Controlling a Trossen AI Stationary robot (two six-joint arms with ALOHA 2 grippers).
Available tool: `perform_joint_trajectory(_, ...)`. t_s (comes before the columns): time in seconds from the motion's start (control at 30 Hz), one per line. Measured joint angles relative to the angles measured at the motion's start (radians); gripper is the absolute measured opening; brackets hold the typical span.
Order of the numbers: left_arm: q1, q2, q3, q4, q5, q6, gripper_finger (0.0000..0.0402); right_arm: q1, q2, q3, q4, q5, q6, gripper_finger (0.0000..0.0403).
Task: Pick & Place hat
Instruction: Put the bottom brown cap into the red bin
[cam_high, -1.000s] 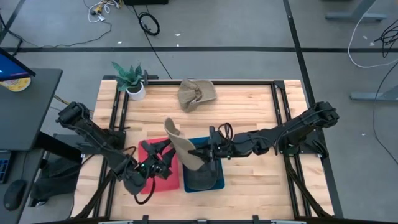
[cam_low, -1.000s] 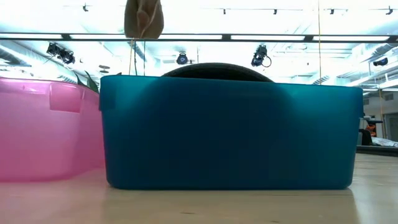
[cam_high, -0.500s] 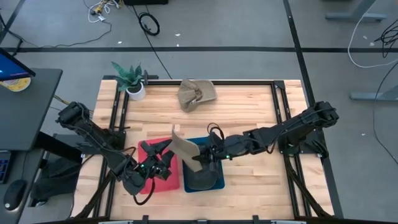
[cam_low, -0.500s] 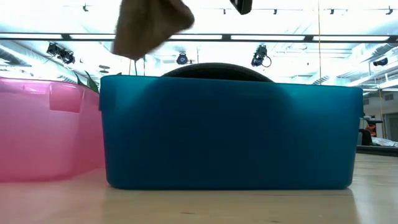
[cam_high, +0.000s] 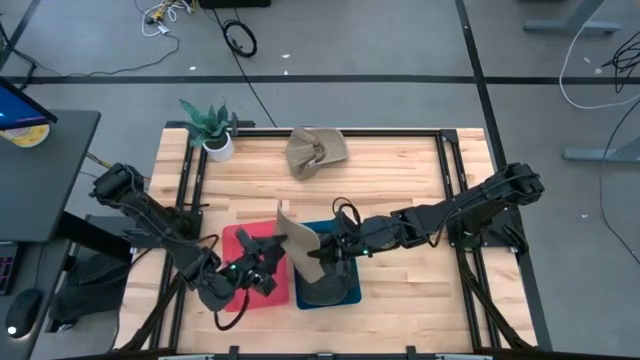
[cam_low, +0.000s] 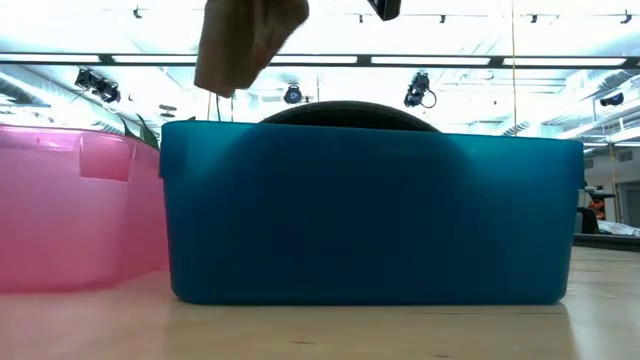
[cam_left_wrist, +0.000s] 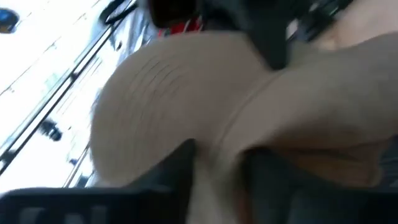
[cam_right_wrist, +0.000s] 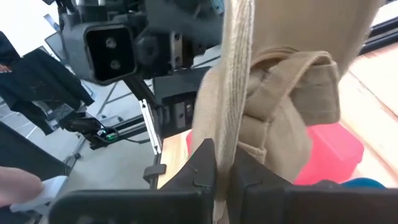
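Observation:
A tan cloth hat (cam_high: 298, 243) is held in the air between my two grippers, over the near edge where the pink bin (cam_high: 281, 291) meets the blue bin (cam_high: 355, 272). My left gripper (cam_high: 272, 262) is closing on it from the left, my right gripper (cam_high: 325, 252) is shut on it from the right. In the low view the hat (cam_low: 245, 40) hangs above the blue bin's rim (cam_low: 370, 125). A dark hat (cam_high: 325, 290) lies inside the blue bin. A second tan hat (cam_high: 315, 150) lies flat on the table at the far side. My left gripper has a fold of the hat's cloth (cam_left_wrist: 217, 146) between its two fingers (cam_left_wrist: 183, 165), coming from the table's left. The hat spreads out beyond the fingers, clear of the bins. My right gripper pinches the brim's thin edge (cam_right_wrist: 227, 134) between its two fingers (cam_right_wrist: 202, 165), coming level from the table's right. The hat is lifted clear, its crown and strap (cam_right_wrist: 286, 93) beside the brim.
A small potted plant (cam_high: 212, 130) stands at the far left corner. Black frame rails (cam_high: 445, 170) run along the table's sides. The bare wooden table (cam_high: 400, 180) lies between the bins and the far hat.
My right gripper has moved down with the hat, which has tipped from upright to slanting and come lower over the bins. My left gripper has moved right toward the hat and now has its cloth between its fingers.

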Motion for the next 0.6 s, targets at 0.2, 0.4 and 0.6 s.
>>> perform_joint_trajectory(0.2,-0.019,0.000,0.000,-0.002,0.054,0.020,0.0012,0.001,0.000,0.000,0.006,-0.001,-0.011,0.0019)
perform_joint_trajectory(0.4,-0.037,0.000,0.000,-0.001,0.011,0.024,0.0005,-0.001,0.000,0.000,0.014,0.010,-0.096,0.0030)
perform_joint_trajectory(0.6,-0.064,0.000,0.000,-0.002,-0.022,0.024,0.0004,-0.002,0.000,0.000,0.015,0.016,-0.144,0.0061)
